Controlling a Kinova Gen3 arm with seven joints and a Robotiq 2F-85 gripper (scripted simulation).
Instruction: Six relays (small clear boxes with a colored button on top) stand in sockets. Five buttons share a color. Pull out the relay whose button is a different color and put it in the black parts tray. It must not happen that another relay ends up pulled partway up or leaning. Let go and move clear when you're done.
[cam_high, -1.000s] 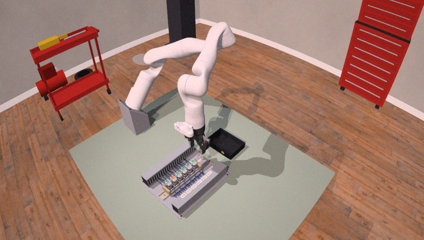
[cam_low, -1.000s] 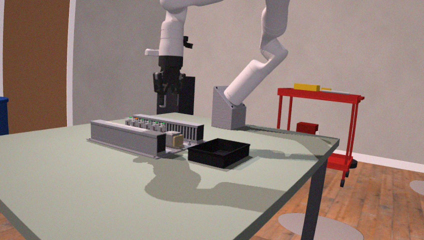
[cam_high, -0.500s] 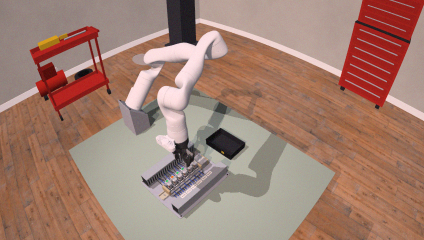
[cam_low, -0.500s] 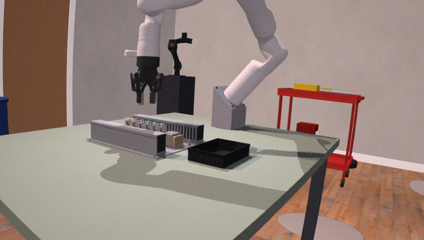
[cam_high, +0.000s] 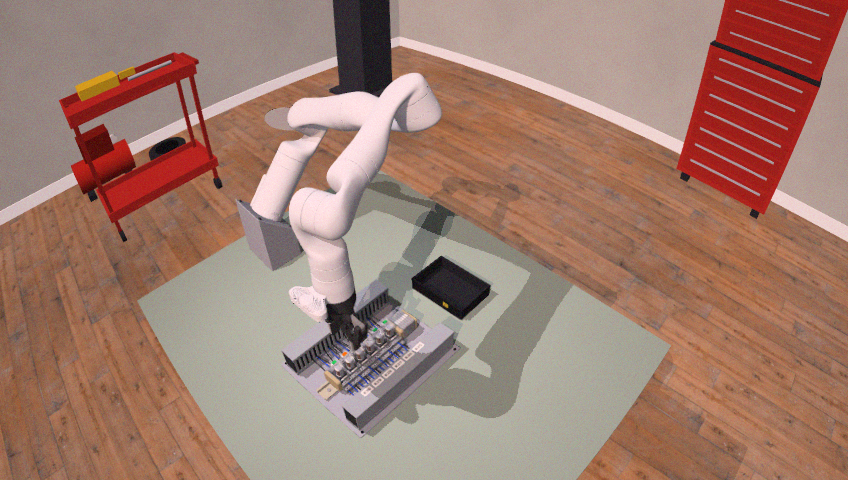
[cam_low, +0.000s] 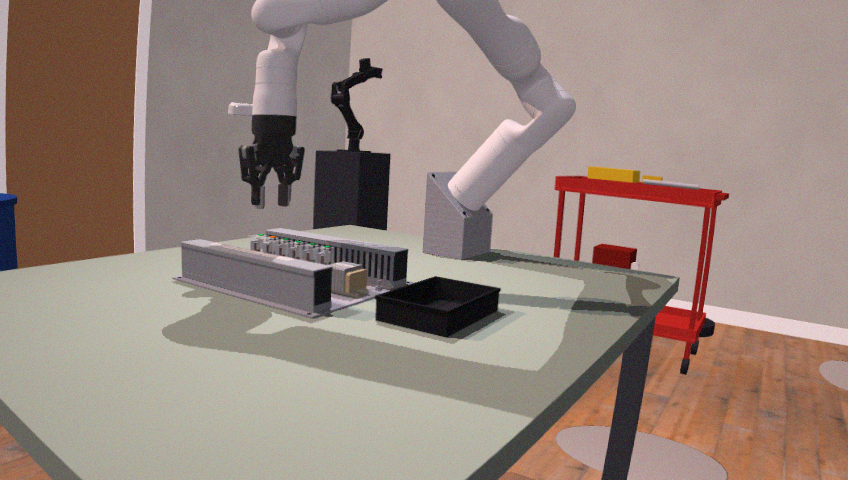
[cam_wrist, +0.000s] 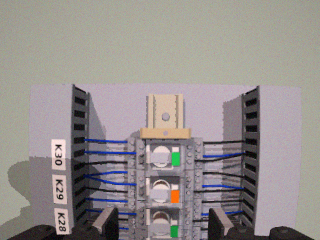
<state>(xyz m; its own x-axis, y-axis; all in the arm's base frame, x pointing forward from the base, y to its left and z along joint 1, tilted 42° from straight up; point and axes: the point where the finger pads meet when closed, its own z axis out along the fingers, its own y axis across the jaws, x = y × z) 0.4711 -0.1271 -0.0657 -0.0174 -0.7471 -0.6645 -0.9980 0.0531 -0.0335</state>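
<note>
Seated upright in its socket, second from the far end of the relay row: orange-button relay (clear box, neighbours green). Gripper hanging above, part-open, holding nothing. Nearest relays cut off behind the fingers. Black parts tray right of the panel.

My fingers look like matt black plastic with paler grey pads, hanging off an arm of smooth, faintly glossy white shell. The bench under me has a flat, matt sage-green top, and the parts tray is dull black plastic. The relays look like clear plastic set between matt grey slotted ducts, over a floor of grained wooden planks.
</note>
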